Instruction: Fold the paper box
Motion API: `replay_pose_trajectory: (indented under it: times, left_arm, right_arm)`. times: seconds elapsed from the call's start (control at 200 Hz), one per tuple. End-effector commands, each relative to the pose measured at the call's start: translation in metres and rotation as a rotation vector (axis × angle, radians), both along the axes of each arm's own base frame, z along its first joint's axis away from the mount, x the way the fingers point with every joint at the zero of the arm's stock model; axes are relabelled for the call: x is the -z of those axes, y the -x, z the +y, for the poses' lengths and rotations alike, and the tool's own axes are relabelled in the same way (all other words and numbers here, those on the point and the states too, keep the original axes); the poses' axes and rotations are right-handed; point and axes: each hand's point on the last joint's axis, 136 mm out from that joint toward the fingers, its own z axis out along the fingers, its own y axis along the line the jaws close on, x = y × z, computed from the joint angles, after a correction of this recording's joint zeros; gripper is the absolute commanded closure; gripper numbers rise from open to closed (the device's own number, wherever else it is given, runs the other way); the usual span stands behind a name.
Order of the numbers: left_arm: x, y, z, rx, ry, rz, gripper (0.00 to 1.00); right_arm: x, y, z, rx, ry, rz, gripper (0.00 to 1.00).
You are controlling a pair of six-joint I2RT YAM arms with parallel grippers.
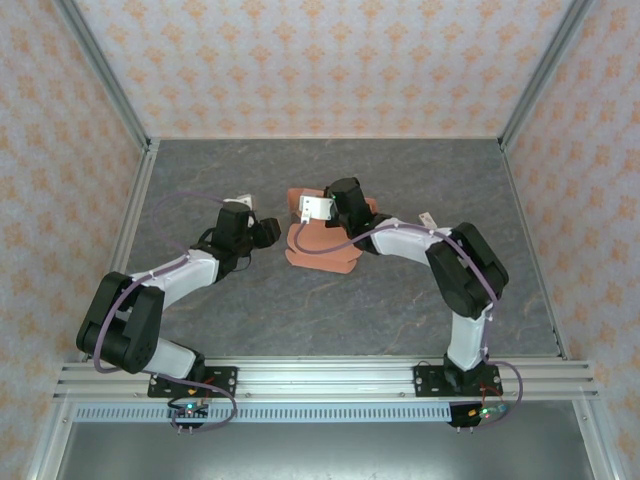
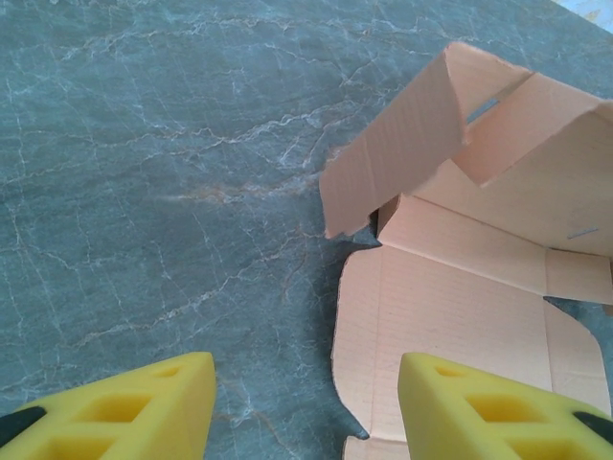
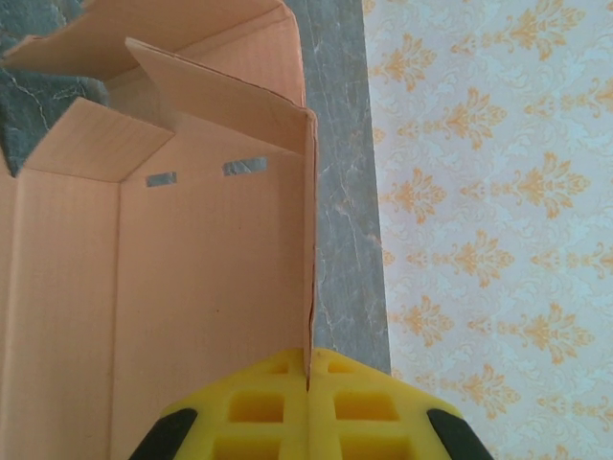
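Paper box (image 1: 322, 248) is sitting around the middle of the worktop (image 2: 144, 192), a bit toward the far side, right between the two arms. It's half built: base down flat, a few panels standing, and one flat flap (image 2: 450, 326) with rounded corners spread out on the near side.

Right gripper (image 3: 308, 369) is clenched on the top edge of an upright side wall (image 3: 292, 220), and you can see the card edge running straight in between the yellow pads. Left gripper (image 2: 306, 402) is released, jaws partway apart with nothing in them, hovering low just left of the box with one finger over that flat flap.

My take on the step in hand is that the right side is the anchor and the left does the folding. Tips, for what they're worth:

- Don't tug with the right, just pin the wall where it is. The card looks thin and I'd expect it to buckle or tear at the crease.
- Bring the left in against the leaning left panel (image 2: 402, 144) and push along the crease line, not mid-panel.
- There are two small slots (image 3: 247, 167) in the back panel, so any tabs probably go there; line up before pressing.
- The worktop looks smooth, so the box could skate if the right lets go early
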Motion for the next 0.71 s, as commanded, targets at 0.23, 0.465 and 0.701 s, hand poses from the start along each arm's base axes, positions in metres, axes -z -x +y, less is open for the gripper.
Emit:
replay_pose_trajectory:
  times: [0.23,0.465,0.701]
  left_arm:
    - [0.000,-0.008,0.006,-0.018,0.006,-0.026,0.46]
    - [-0.012,-0.027,-0.002,0.049,-0.020,-0.112,0.42]
    - [-0.010,-0.049,-0.016,0.186,-0.030,-0.162,0.42]
  right_arm:
    - [0.003,0.001,0.003,-0.009,-0.002,-0.018,1.00]
    - [-0.010,0.002,0.003,-0.027,-0.011,-0.069,1.00]
    - [-0.015,0.004,0.002,-0.041,-0.001,-0.110,1.00]
